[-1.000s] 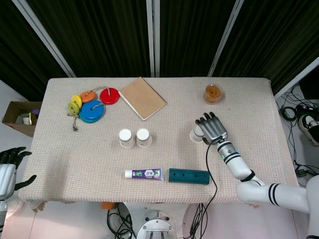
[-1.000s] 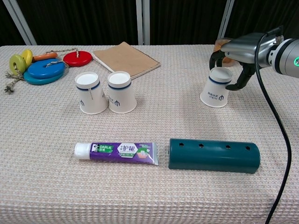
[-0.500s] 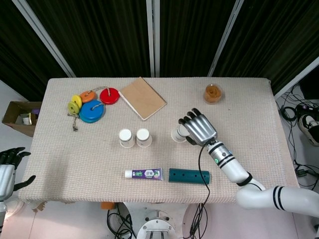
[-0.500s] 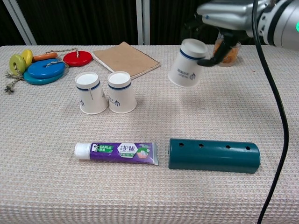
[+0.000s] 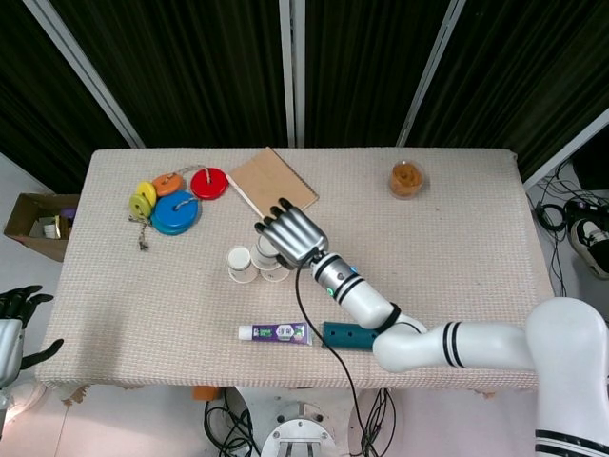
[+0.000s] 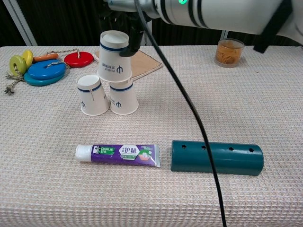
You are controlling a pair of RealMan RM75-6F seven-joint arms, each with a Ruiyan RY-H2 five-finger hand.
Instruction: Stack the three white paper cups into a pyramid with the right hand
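The right hand (image 6: 124,21) holds the third cup (image 6: 112,56) upside down, fingers closed around its upper part; the cup sits on or just above the two base cups (image 6: 108,100), which stand touching each other near the notebook (image 5: 273,186). It seems more over the right base cup than over the joint; if released so, it can tip and fall. A sideways pull while the fingers open can push the light base cups apart. The left hand (image 5: 17,328) stays off the table, open.
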